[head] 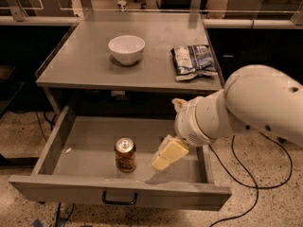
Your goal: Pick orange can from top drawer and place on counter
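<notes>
The orange can [125, 155] stands upright in the open top drawer [61, 141], near its front and left of centre, with its silver top showing. My gripper [166, 155] is a pale yellow wedge that hangs inside the drawer just right of the can, a short gap away and at about the can's height. It holds nothing that I can see. The big white arm reaches in from the right. The grey counter [85, 65] lies above and behind the drawer.
A white bowl [126, 48] sits on the counter at centre left. A crumpled blue-and-white snack bag [194, 60] lies at the counter's right edge. The drawer front carries a black handle [120, 201]. Black cables [251, 174] run over the speckled floor at the right.
</notes>
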Robot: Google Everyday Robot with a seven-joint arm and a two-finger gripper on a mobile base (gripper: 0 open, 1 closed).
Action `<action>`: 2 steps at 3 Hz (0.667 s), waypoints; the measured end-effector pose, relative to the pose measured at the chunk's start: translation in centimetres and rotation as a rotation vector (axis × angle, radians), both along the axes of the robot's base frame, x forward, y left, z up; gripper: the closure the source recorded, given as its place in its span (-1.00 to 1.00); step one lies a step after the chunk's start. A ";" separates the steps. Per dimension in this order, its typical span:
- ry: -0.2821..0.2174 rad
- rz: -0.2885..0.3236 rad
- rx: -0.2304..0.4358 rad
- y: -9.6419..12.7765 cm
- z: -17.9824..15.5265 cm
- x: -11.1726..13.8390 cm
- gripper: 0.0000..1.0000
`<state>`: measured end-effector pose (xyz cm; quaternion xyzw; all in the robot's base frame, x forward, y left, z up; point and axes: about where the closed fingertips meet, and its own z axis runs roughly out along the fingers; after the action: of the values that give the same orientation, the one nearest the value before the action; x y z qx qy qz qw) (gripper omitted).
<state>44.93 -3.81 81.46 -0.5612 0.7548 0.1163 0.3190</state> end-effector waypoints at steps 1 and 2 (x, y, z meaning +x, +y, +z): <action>-0.066 -0.024 0.014 1.1 -0.8 2.6 -1.00; -0.062 -0.043 0.049 1.7 -2.3 5.0 -1.00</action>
<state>49.91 -2.06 79.18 -0.5403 0.7533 0.1106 0.3584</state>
